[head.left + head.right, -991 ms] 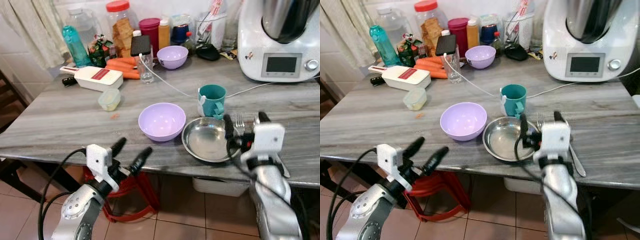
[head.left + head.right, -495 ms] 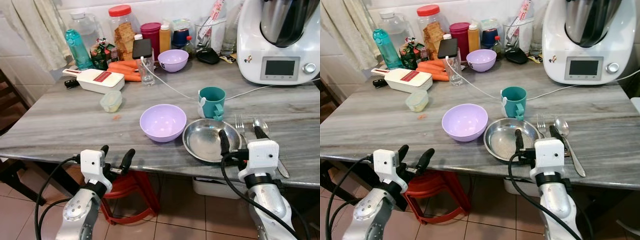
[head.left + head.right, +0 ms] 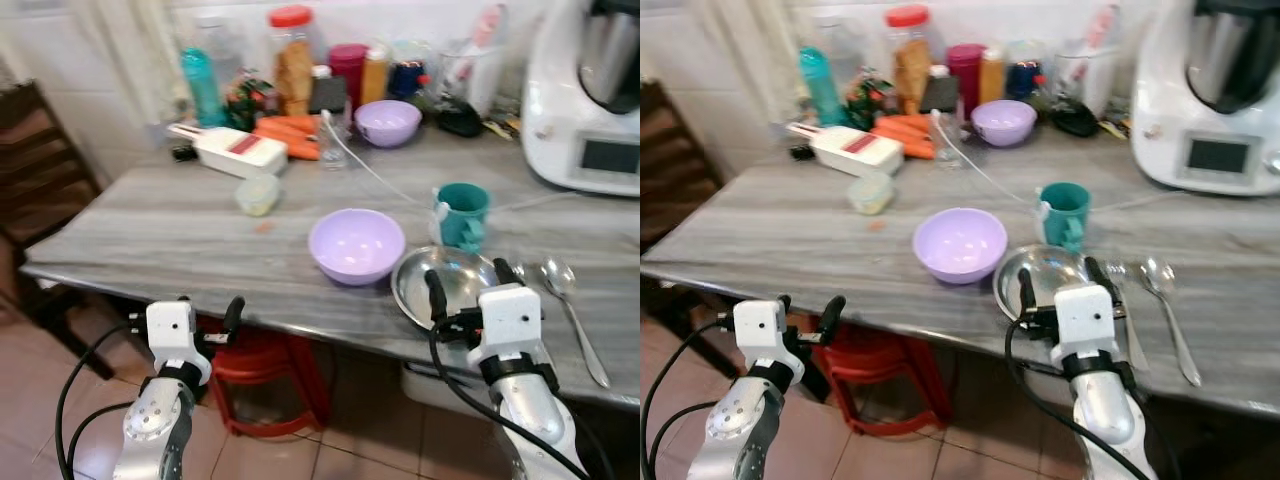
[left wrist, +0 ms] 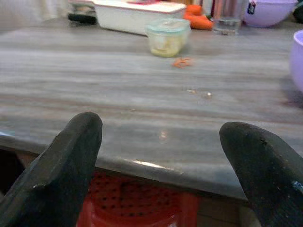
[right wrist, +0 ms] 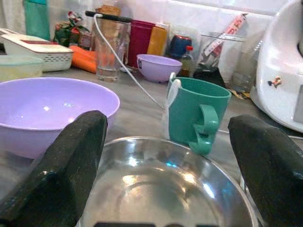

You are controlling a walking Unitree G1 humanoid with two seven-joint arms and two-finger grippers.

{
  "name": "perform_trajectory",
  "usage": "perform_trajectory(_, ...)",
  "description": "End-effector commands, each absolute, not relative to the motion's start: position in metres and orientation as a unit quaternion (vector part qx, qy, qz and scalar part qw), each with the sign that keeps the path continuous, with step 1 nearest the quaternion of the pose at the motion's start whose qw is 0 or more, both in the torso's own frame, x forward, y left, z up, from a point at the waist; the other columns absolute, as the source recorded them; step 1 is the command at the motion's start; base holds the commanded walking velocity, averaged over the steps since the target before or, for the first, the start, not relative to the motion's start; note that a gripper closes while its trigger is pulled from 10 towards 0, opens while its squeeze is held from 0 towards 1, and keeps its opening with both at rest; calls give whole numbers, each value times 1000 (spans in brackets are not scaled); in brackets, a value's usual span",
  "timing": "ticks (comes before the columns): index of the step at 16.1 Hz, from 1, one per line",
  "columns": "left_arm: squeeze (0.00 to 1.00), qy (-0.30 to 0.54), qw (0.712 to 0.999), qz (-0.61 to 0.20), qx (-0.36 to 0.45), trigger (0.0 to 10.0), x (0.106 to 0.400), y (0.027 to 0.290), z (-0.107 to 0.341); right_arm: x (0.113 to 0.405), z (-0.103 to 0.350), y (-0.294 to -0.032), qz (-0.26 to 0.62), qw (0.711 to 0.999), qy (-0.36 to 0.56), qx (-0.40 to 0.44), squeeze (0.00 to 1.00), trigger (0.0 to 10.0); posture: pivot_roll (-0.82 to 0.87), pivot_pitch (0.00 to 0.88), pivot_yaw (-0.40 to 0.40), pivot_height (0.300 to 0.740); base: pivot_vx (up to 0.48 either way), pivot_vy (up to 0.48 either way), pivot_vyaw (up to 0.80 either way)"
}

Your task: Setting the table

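Apparently grey marble table [image 3: 150,235], tiled floor [image 3: 60,430].

At upper right you see a white kitchen machine [image 3: 1215,100]. Orange carrots [image 3: 290,135] and a white rectangular slicer [image 3: 227,150] lie upper left; a red plastic stool [image 3: 875,370] stands lower centre.

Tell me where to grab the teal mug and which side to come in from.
Grip the teal mug across its body, from the table's near edge. It stands upright and its handle faces the right gripper, so straddling the handle or pinching it is likely easiest. The steel plate lies between, so come in above it. The purple bowl sits clear, to the left.
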State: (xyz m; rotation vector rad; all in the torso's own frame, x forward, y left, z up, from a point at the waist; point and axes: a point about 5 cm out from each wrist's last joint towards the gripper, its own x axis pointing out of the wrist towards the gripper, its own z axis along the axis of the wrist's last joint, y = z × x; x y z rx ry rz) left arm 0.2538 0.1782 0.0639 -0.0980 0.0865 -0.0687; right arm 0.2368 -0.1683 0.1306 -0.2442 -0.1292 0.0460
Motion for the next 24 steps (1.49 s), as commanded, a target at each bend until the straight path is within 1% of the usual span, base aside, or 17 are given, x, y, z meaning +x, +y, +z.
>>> perform_trajectory(1, 0, 39, 998, -23, -39, 10000, 256, 183, 66, 238, 134, -166, 28, 990, -72, -121, 0, 10000, -93, 0, 114, 740, 0, 0, 800)
perform_trajectory(5, 0, 29, 999, 3, -17, 10000, 257, 188, 67, 238, 134, -164, 34, 989, -73, -121, 0, 10000, -85, 0, 118, 740, 0, 0, 800)
perform_trajectory(7, 0, 23, 1000, 18, 0, 10000, 257, 192, 68, 241, 135, -158, 45, 988, -79, -123, 0, 10000, -81, 0, 123, 740, 0, 0, 800)
perform_trajectory(13, 0, 22, 999, 29, 15, 10000, 261, 196, 68, 244, 138, -150, 61, 986, -90, -123, 0, 10000, -76, 0, 123, 740, 0, 0, 800)
perform_trajectory(20, 0, 12, 998, 59, 30, 10000, 265, 200, 69, 250, 142, -149, 71, 984, -100, -129, 0, 10000, -75, 0, 109, 740, 0, 0, 800)
perform_trajectory(23, 0, 16, 997, 68, 38, 10000, 265, 202, 67, 252, 142, -147, 78, 983, -101, -129, 0, 10000, -73, 0, 104, 740, 0, 0, 800)
perform_trajectory(24, 0, 31, 996, 74, 37, 10000, 263, 202, 61, 252, 139, -146, 83, 985, -95, -119, 0, 10000, -72, 0, 103, 740, 0, 0, 800)
